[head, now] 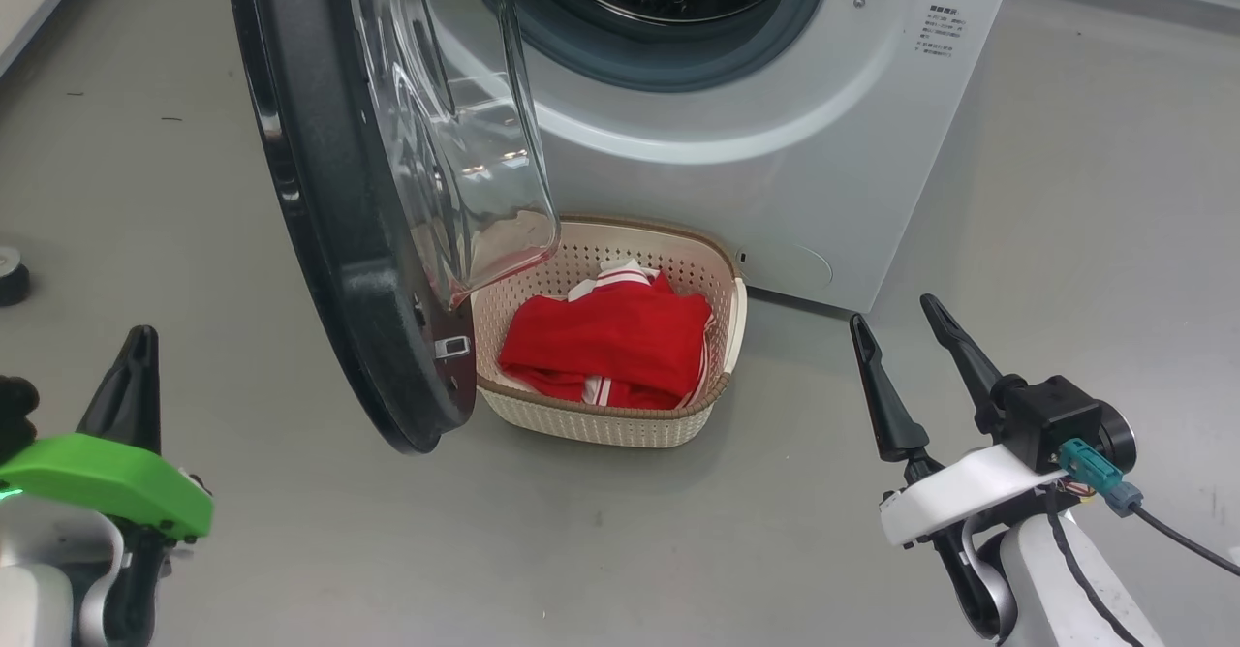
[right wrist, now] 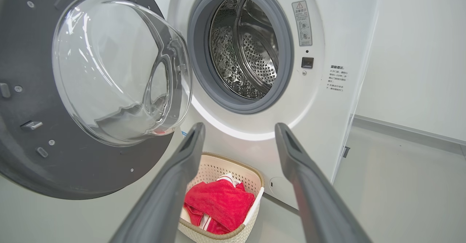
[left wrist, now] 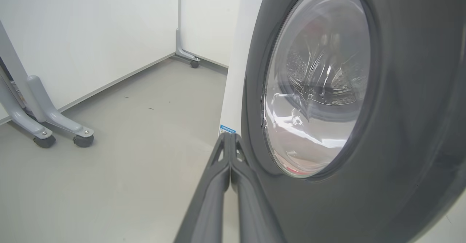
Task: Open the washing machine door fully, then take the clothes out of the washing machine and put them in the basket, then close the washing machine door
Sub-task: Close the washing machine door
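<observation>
The washing machine (head: 775, 172) stands white at the top of the head view, and its drum mouth (right wrist: 247, 46) shows bare metal inside. The washing machine door (head: 320, 240) hangs open, swung out to the left, its glass bowl facing right. Below the mouth, the basket (head: 591, 424) sits on the floor with the red clothes (head: 610, 337) in it. My left gripper (head: 140, 337) is shut and holds nothing, left of the door's outer face (left wrist: 400, 90). My right gripper (head: 893, 313) is open and holds nothing, right of the basket (right wrist: 251, 177), pointing towards the machine.
A small dark round object (head: 10, 274) lies on the grey floor at the far left. Grey wheeled stand legs (left wrist: 54, 126) stand by the white wall left of the machine, with another castor foot (left wrist: 189, 57) in the corner. There is open floor to the right of the machine.
</observation>
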Tool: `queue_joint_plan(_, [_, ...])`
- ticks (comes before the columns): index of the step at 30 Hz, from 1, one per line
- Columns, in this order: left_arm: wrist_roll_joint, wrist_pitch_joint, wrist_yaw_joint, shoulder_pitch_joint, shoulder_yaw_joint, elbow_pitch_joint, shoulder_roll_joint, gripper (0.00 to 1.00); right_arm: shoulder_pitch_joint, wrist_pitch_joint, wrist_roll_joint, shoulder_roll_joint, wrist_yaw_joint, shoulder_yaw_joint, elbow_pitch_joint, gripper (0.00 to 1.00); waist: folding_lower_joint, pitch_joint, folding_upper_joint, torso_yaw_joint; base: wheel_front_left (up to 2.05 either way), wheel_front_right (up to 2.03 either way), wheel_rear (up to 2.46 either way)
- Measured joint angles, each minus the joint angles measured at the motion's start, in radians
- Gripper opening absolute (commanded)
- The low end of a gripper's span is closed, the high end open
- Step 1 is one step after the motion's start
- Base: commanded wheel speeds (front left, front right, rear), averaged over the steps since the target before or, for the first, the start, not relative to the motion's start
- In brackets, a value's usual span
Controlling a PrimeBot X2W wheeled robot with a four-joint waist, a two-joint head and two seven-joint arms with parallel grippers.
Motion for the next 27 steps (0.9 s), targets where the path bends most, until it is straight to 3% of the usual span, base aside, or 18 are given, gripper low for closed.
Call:
queue_joint_plan(9, [0.034, -0.134, -0.003, 0.041, -0.040, 0.007, -0.007, 0.00, 0.002, 0.000, 0.000, 0.001, 0.000, 0.000, -0.001, 1.00, 0.0000, -0.002, 0.0000, 0.000, 0.00, 0.00, 0.00])
queue_joint_plan(10, [0.049, -0.152, -0.003, 0.046, -0.046, 0.007, -0.005, 0.25, 0.002, 0.000, 0.000, 0.001, 0.000, 0.000, -0.001, 1.00, 0.0000, -0.002, 0.0000, 0.000, 0.00, 0.00, 0.00])
queue_joint_plan(11, [0.066, -0.171, -0.003, 0.049, -0.048, 0.008, -0.005, 0.73, 0.003, 0.000, 0.000, 0.001, 0.000, 0.000, -0.001, 1.00, 0.0000, -0.002, 0.0000, 0.000, 0.00, 0.00, 0.00])
queue_joint_plan(12, [0.072, -0.188, -0.003, 0.050, -0.048, 0.009, -0.005, 1.00, 0.003, 0.000, 0.000, 0.001, 0.000, 0.000, -0.001, 1.00, 0.0000, -0.001, 0.0000, -0.001, 0.00, 0.00, 0.00])
queue_joint_plan(27, [0.116, -0.300, -0.003, 0.063, -0.085, 0.069, -0.003, 1.00, 0.003, 0.000, 0.000, 0.002, 0.000, -0.002, -0.008, 1.00, 0.0000, 0.014, 0.0000, -0.008, 0.00, 0.00, 0.00])
